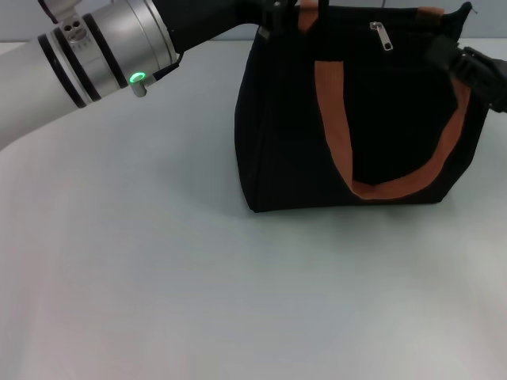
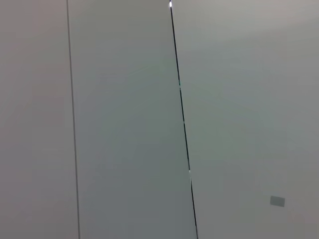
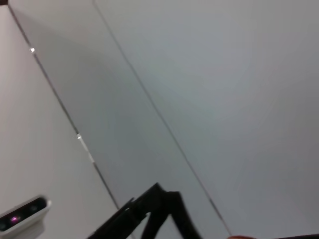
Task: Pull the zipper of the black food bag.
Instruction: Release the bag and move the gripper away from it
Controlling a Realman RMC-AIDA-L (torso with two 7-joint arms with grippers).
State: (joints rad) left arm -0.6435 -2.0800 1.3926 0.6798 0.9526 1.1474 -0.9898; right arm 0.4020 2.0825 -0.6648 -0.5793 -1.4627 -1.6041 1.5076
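The black food bag (image 1: 356, 119) stands upright on the table at the back right in the head view. A brown-orange strap handle (image 1: 396, 186) loops down its face. The silver zipper pull (image 1: 381, 36) hangs on the zip line near the middle of the bag's top edge. My left arm reaches in from the left, and its gripper (image 1: 277, 9) is at the bag's top left corner, cut off by the frame's edge. My right gripper (image 1: 469, 65) is a black shape at the bag's top right corner, to the right of the pull. Neither wrist view shows the zipper.
The pale grey table (image 1: 198, 277) spreads in front of and to the left of the bag. The left wrist view shows only wall panels (image 2: 124, 124). The right wrist view shows wall panels, a black angled part (image 3: 154, 209) and a small white device (image 3: 22, 215).
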